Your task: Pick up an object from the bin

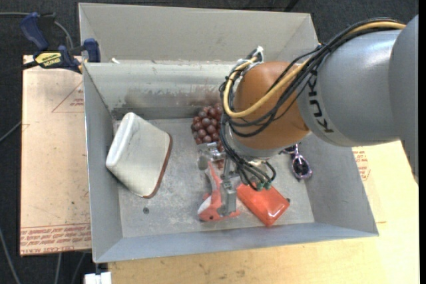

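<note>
My gripper is low in the front middle of the bin, under the orange wrist cover. It is down on a slim red thing that lies on the floor near the front wall; part of that thing is hidden by the gripper. Just to its right lies a blocky orange-red object, close beside the gripper. Behind the gripper, a bunch of dark red grapes sits towards the back wall, partly covered by the wrist.
A white, rounded, cushion-like slab with a brown edge leans at the left side of the bin. Purple sunglasses lie at the right, by the sloping wall. The thick arm overhangs the bin's right half.
</note>
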`<state>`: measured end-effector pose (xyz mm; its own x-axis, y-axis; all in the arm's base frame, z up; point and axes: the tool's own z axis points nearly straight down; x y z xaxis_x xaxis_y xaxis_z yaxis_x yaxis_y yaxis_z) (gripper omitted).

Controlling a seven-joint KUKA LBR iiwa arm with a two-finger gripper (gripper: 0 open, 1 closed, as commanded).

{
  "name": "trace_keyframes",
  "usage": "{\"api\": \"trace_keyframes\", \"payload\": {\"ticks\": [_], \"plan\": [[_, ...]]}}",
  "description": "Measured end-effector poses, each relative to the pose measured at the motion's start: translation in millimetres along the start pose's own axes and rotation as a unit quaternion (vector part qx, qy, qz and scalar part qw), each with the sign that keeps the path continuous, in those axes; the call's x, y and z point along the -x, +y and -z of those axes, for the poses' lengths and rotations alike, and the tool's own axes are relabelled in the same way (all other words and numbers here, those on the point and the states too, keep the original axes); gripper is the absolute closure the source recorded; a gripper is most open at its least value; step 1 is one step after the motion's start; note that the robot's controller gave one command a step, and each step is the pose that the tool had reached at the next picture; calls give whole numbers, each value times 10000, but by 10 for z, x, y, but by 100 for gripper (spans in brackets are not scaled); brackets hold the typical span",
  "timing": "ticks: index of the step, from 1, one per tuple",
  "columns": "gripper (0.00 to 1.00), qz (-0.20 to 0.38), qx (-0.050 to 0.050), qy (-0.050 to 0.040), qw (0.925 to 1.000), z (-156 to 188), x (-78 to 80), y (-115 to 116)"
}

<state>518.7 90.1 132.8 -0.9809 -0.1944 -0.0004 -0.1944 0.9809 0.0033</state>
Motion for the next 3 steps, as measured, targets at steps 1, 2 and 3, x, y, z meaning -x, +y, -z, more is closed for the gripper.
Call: {"api": "trace_keyframes", "payload": {"ticks": [1,2,3], "plan": [[0,254,-14,8,9997,-46,-21,-87],[0,1060,0,9,9944,-76,-57,-66],[100,1366,-2,10,9906,-627,72,-275]]}}
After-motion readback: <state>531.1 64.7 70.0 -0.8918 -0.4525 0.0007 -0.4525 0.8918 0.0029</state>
